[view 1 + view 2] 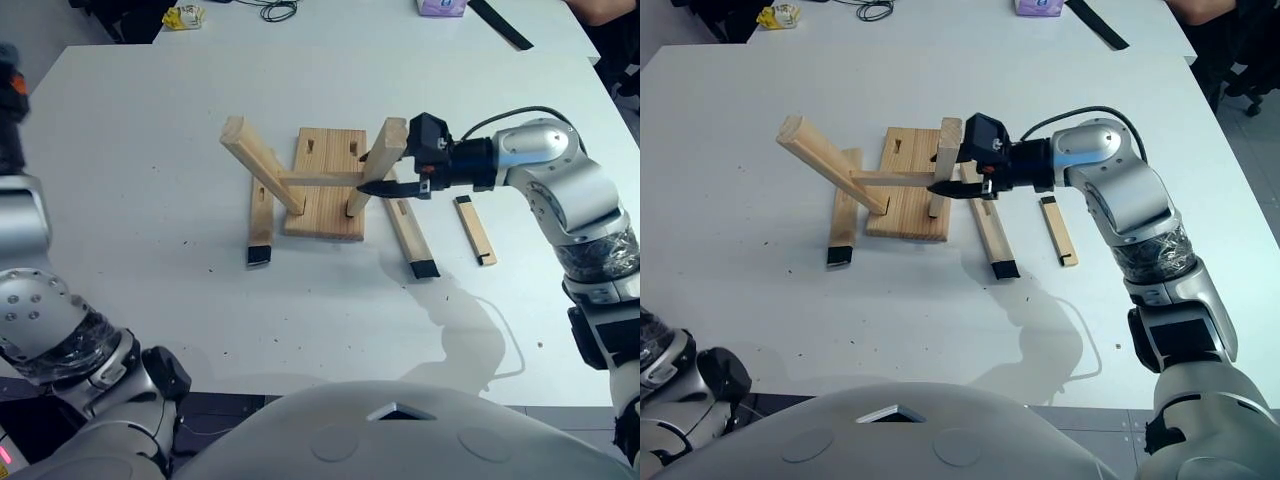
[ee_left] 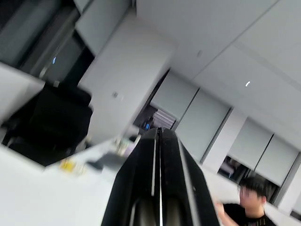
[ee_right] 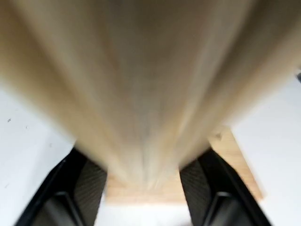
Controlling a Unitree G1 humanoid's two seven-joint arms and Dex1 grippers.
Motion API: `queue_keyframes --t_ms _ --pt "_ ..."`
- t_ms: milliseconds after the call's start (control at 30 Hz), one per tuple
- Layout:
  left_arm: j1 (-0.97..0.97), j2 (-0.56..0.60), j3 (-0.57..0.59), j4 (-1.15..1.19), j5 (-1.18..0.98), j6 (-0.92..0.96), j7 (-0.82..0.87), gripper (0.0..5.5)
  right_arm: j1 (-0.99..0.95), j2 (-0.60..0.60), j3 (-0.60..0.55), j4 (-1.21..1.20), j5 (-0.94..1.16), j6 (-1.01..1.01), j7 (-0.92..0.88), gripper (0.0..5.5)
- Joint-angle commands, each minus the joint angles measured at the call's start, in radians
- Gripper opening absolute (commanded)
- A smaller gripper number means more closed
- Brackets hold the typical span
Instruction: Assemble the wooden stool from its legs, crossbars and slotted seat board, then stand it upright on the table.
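The slotted seat board [image 1: 325,205] lies flat in the middle of the white table [image 1: 140,150]. Two legs joined by a crossbar [image 1: 320,179] stand on it. The left leg [image 1: 258,160] leans out over the board's edge. The right leg [image 1: 380,160] is upright, and my right gripper [image 1: 386,187] is shut on its lower half. In the right wrist view the leg [image 3: 141,84] sits between both fingers [image 3: 87,183]. A loose leg [image 1: 262,222] lies left of the board, another [image 1: 410,238] right of it. A loose crossbar [image 1: 475,230] lies farther right. My left gripper [image 2: 158,136] is shut, empty, pointing up into the room.
On the far table behind stand a yellow item [image 1: 185,15], cables [image 1: 280,10], a purple box [image 1: 442,7] and a black strip [image 1: 500,25]. Open table surface stretches to the left of the parts and toward the near edge.
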Motion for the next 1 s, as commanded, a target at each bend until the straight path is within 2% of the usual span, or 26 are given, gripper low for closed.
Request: queue_keyframes --t_ms 33,200,267,367,433,500,567,633,833,900,1000 --pt "0.096 -0.048 -0.086 0.041 0.031 0.002 -0.087 0.00 0.001 0.009 -0.045 0.014 0.032 0.024 0.023 3.03" --pt "0.143 -0.051 -0.118 0.033 0.019 -0.001 -0.164 0.00 0.024 -0.001 -0.088 0.009 0.050 0.053 0.028 3.76" --pt "0.170 -0.023 -0.129 0.019 0.016 0.014 -0.220 0.00 0.067 -0.031 -0.132 -0.013 0.073 0.064 0.038 3.76" --pt "0.184 0.021 -0.120 0.022 0.009 0.023 -0.296 0.00 0.133 -0.041 -0.236 -0.063 0.147 0.086 0.024 3.76" --pt "0.174 0.048 -0.096 0.012 -0.021 0.012 -0.344 0.00 0.162 -0.030 -0.347 -0.120 0.259 0.115 0.015 3.76" --pt "0.156 0.066 -0.094 -0.005 -0.048 0.006 -0.364 0.00 0.154 -0.009 -0.458 -0.174 0.400 0.168 -0.025 3.76" --pt "0.129 0.071 -0.127 -0.032 -0.049 0.008 -0.350 0.00 0.114 0.028 -0.520 -0.212 0.511 0.215 -0.100 3.76" --pt "0.072 0.061 -0.186 -0.054 -0.021 0.012 -0.293 0.00 0.056 0.094 -0.519 -0.229 0.529 0.229 -0.233 3.76" --pt "-0.100 0.030 -0.397 -0.060 0.086 0.077 -0.092 0.00 -0.045 0.246 -0.367 -0.282 0.408 0.289 -0.576 3.76" --pt "-0.129 0.031 -0.408 -0.066 0.079 0.085 -0.067 0.00 -0.071 0.268 -0.345 -0.295 0.405 0.314 -0.624 3.76" --pt "-0.156 0.046 -0.402 -0.094 0.062 0.093 -0.050 0.00 -0.116 0.265 -0.371 -0.310 0.445 0.362 -0.657 3.76"
